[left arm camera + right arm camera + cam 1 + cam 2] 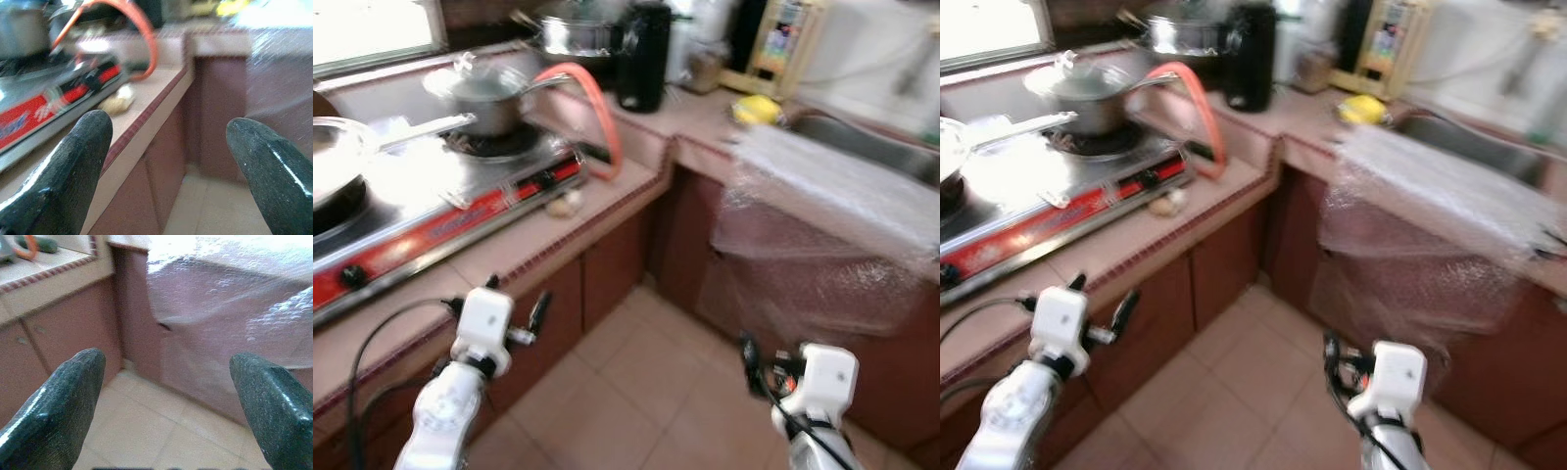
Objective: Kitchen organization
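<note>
The left end effector [164, 161] is held low at the tabletop [524, 245] edge, its fingers spread apart with nothing between them. The right end effector [168, 401] is held over the tiled floor [636, 382], fingers likewise apart and empty. On the tabletop, a small pale lump [564, 204] is seen just beside the red-fronted stove [440, 220]. Farther on, a lidded pot [489, 93] is set on a burner, and bubble wrap [832, 196] is draped over the sink-side counter.
</note>
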Tool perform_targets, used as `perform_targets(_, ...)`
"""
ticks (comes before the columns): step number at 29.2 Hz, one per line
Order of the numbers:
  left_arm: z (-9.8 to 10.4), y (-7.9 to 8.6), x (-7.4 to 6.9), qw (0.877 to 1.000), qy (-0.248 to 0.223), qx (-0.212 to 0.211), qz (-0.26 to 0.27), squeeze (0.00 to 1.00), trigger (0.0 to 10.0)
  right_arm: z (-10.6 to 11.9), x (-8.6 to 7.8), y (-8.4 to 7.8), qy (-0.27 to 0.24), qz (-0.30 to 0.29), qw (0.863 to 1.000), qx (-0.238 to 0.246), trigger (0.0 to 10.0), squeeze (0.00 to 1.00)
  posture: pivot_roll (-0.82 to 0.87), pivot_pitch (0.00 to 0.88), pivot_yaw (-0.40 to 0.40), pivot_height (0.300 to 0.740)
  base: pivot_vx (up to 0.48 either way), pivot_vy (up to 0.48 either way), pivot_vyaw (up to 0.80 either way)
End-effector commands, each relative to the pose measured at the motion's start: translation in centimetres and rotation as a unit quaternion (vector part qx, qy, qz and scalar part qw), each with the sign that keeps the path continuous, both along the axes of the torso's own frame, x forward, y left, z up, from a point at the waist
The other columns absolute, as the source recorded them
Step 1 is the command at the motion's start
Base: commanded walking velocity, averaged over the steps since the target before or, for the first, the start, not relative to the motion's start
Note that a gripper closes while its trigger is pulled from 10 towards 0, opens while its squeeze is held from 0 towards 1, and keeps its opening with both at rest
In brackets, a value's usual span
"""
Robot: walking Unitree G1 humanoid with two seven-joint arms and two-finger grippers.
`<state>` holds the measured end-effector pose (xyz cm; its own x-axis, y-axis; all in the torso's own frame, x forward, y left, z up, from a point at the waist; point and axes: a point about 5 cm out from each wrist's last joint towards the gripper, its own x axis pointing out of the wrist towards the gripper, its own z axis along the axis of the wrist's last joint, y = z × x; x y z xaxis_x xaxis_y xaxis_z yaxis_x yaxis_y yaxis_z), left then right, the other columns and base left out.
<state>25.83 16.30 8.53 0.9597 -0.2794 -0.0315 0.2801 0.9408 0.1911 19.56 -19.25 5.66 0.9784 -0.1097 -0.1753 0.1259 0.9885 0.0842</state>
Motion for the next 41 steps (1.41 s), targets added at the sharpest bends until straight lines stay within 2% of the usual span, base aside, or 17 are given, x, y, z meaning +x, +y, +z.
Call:
perform_targets(1,-0.3,1.2,-0.3,1.000,0.008,0.018,0.016,0.00,10.0,0.5,0.3,0.6,-0.012,0.007,1.000,0.001,10.0,0.00,0.18,0.000,-0.053,0.740,0.000,0.000,-0.78)
perform_targets(8,-0.2,1.2,-0.3,1.000,0.002,0.026,0.018,0.00,10.0,0.6,0.3,0.7,-0.013,0.008,1.000,0.001,10.0,0.00,0.18,0.000,-0.055,0.740,0.000,0.000,-0.78)
perform_targets(16,0.8,1.0,0.1,0.997,-0.048,0.059,0.026,0.00,10.0,1.0,0.9,0.7,-0.033,0.009,0.999,-0.004,10.0,0.00,0.18,0.000,-0.034,0.740,0.000,0.000,-0.77)
perform_targets(25,1.3,1.4,0.7,0.995,-0.059,0.079,0.011,0.00,10.0,0.5,1.8,2.0,-0.044,0.008,0.999,0.005,10.0,0.00,0.22,0.000,0.008,0.740,0.000,0.000,0.00)
perform_targets(33,1.5,1.8,1.0,0.995,-0.062,0.082,0.014,0.00,10.0,0.3,2.3,2.5,-0.049,0.011,0.999,0.010,10.0,0.00,0.24,0.000,0.009,0.740,0.000,0.000,0.00)
perform_targets(41,0.9,1.4,0.7,0.997,-0.047,0.055,0.021,0.00,10.0,0.9,2.4,1.7,-0.058,0.016,0.998,-0.012,10.0,0.00,0.23,0.000,-0.016,0.740,0.000,0.000,-0.20)
